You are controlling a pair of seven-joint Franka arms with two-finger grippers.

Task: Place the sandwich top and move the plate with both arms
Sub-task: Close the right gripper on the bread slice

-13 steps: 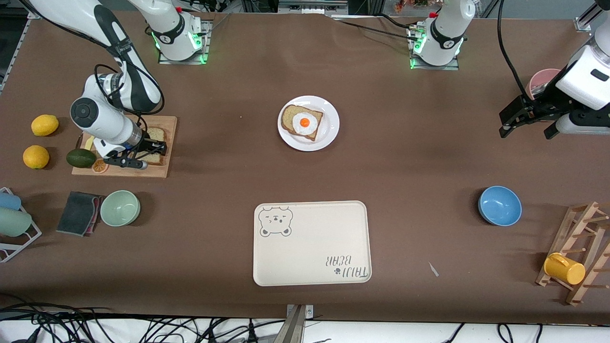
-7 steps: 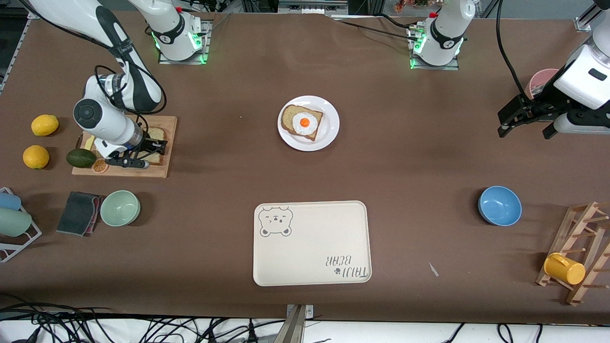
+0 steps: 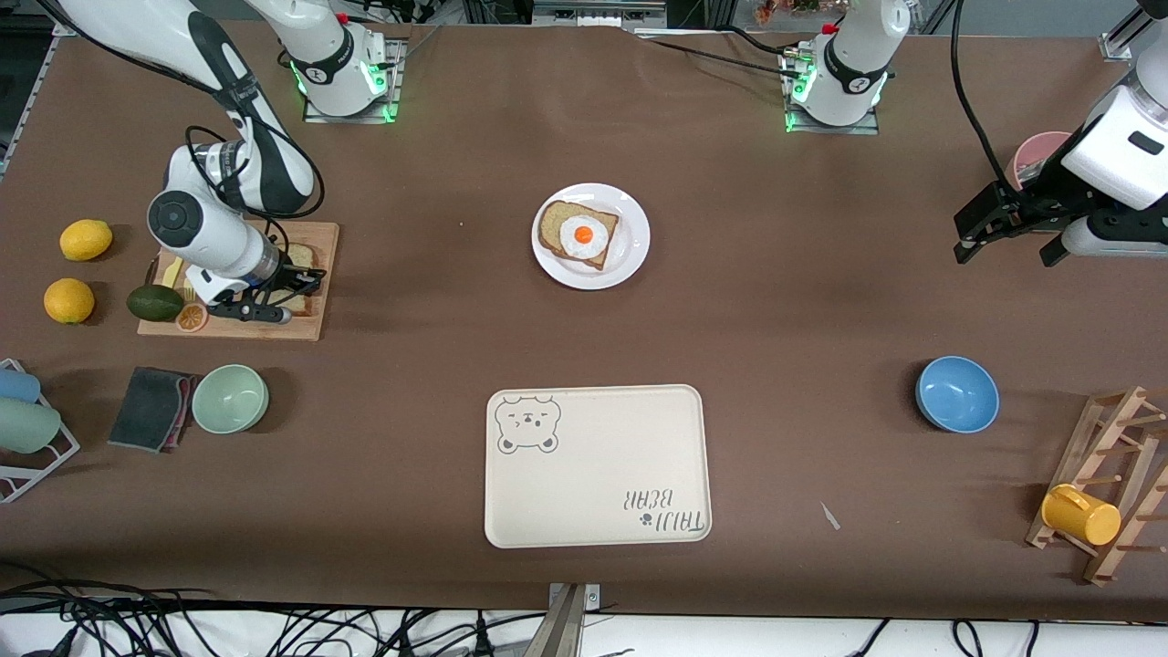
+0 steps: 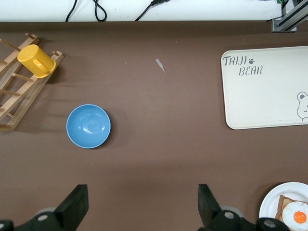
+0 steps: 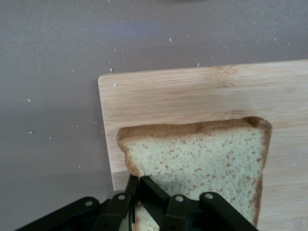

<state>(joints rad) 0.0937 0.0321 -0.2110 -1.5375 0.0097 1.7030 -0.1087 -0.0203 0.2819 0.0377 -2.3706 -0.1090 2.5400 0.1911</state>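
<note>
The sandwich top (image 5: pixel 202 154), a light speckled slice with brown crust, lies on a wooden cutting board (image 5: pixel 192 91) at the right arm's end of the table. My right gripper (image 5: pixel 140 179) is shut on that slice's edge, low over the board (image 3: pixel 274 324); the front view shows the right gripper (image 3: pixel 306 285) beside the slice (image 3: pixel 299 255). The white plate (image 3: pixel 630 265) sits mid-table and carries a darker slice with a fried egg (image 3: pixel 579 235). My left gripper (image 3: pixel 1004 255) hangs open and holds nothing over bare table at the left arm's end, its fingers wide apart around the left gripper's centre (image 4: pixel 143 207).
Two lemons (image 3: pixel 86 239), an avocado (image 3: pixel 155 302), a green bowl (image 3: pixel 230 398) and a dark cloth (image 3: pixel 151 408) surround the board. A cream bear tray (image 3: pixel 598 465) lies nearer the camera than the plate. A blue bowl (image 3: pixel 956 393) and a rack with a yellow mug (image 3: pixel 1081 514) stand at the left arm's end.
The right gripper's jaws have closed on the edge of the bread slice and the arm has edged slightly down. The left arm has barely moved.
</note>
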